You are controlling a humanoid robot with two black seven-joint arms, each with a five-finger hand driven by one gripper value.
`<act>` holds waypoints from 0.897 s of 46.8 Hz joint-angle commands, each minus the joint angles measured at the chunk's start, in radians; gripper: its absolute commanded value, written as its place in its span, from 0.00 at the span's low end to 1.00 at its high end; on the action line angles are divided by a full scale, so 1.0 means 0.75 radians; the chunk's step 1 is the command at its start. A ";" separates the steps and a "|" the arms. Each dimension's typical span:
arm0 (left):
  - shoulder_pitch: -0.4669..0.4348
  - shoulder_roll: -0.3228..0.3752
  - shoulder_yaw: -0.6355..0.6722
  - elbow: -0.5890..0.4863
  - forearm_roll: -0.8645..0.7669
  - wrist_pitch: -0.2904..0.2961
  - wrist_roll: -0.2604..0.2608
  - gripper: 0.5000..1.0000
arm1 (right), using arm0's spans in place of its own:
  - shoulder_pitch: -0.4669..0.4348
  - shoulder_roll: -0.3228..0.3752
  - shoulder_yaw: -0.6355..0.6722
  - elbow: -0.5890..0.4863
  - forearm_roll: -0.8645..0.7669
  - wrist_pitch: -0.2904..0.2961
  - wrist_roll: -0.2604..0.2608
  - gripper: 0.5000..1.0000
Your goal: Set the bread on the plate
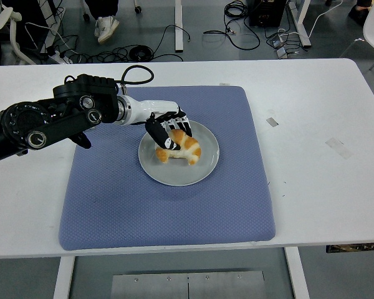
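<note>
Down at the near edge, the white table (336, 205) shows bare surface, and on it lies a blue mat (112, 205) that covers most of the middle. Moving up the mat, here is the grey plate (181, 177), round and shallow, sitting a little beyond the mat's centre. And there is the bread (186, 151), a golden croissant, lying on the plate, around the plate's middle, its underside down on the dish.

The left hand (165, 131) is right on it. The arm comes in from the left edge, black and bulky, with a white forearm section leading to the hand, and the black-and-white fingers (168, 140) are curled over the left end of the bread, touching it and gripping it from above. The right half of the croissant pokes out clear of the fingers.

To the right, out on the bare table, two small pieces of tape (272, 121) and (338, 147) lie well apart from the mat. Beyond the table's far edge the floor is strewn with black cables (174, 37), and a person's white shoe (107, 26) shows at the top left beside a chair base.
</note>
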 commanded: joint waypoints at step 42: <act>0.015 -0.012 -0.004 0.001 -0.022 0.038 0.003 0.43 | 0.000 0.000 -0.002 0.000 -0.001 0.000 0.000 1.00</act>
